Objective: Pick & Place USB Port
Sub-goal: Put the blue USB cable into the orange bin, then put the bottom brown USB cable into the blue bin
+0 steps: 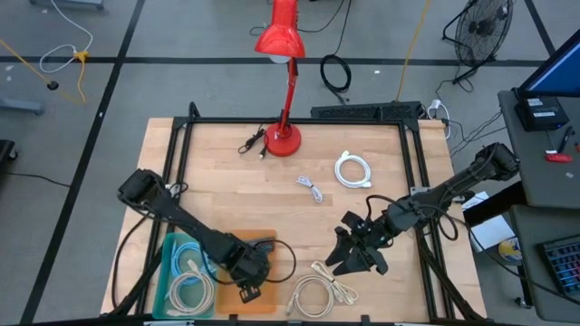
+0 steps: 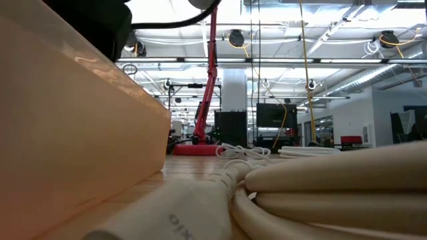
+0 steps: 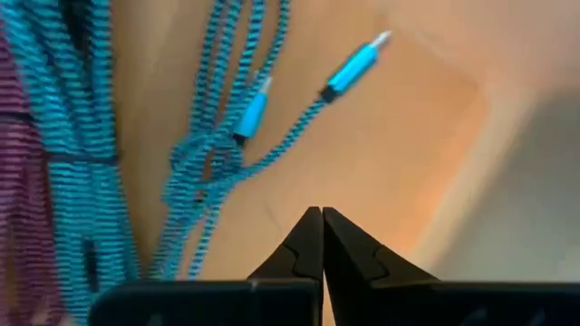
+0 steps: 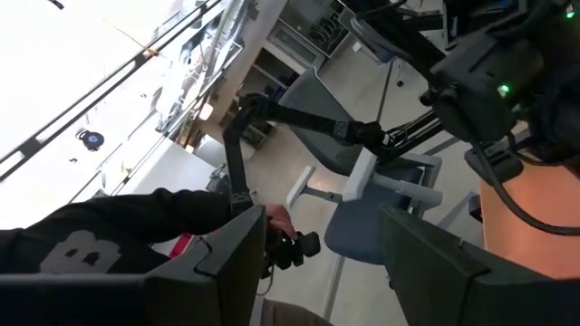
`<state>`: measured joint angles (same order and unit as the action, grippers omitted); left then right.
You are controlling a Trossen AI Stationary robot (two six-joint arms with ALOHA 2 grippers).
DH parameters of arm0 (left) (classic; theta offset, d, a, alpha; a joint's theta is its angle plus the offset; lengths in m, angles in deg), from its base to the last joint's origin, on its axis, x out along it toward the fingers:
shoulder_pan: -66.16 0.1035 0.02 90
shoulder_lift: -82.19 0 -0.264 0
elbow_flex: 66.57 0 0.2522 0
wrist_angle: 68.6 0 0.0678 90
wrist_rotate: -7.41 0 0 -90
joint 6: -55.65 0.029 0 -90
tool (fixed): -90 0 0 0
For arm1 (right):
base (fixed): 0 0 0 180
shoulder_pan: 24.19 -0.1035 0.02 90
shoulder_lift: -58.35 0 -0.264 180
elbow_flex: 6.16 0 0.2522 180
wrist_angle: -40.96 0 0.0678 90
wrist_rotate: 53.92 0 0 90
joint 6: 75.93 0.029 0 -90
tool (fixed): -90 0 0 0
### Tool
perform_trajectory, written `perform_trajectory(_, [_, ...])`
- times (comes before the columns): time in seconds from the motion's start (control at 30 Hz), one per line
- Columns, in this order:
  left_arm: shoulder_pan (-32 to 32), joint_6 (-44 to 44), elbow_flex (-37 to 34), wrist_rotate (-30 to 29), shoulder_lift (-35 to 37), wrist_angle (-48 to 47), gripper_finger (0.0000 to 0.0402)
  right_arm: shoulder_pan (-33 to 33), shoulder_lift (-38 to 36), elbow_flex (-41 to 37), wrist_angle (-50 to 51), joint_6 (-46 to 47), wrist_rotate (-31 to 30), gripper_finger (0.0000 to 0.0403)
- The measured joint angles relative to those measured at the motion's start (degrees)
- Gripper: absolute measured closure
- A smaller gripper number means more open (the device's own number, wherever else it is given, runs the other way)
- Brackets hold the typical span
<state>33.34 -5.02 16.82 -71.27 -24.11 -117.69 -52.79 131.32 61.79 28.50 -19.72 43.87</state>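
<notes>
Down in the orange tray (image 1: 237, 237) at the desk's near left lies the blue braided USB cable (image 3: 213, 154), its two blue plugs resting on the tray floor in the left wrist view. The left gripper (image 3: 322, 237) hangs just above it with its jaws pressed together on nothing, the cable lying free just beyond the tips. Beside the orange tray sits a teal bin (image 1: 169, 272) holding coiled pale cables (image 1: 190, 288). Near the front edge, a cream cable coil (image 1: 313, 294) lies on the wooden desk (image 1: 227, 190). The right gripper (image 1: 355, 254) is raised well above and beside that coil, its jaws spread wide and empty. Farther back lie a white coiled cable (image 1: 353, 169), a small grey cable (image 1: 312, 187), a black cable (image 1: 251, 142) and a red lamp (image 1: 283, 138).
</notes>
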Motion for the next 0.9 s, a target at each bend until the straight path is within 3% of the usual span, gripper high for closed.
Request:
perform_trajectory(0.43, [0.71,0.77,0.24,-1.67,-4.59,0.30,0.0400,-0.02,0.02,-0.03,1.44,0.57,-0.07,0.0202])
perform_trajectory(0.9, [1.46,2.08,5.03,-9.15,-3.64,-9.38,0.0401,-0.39,0.02,-0.02,1.40,0.61,-0.20,0.0202])
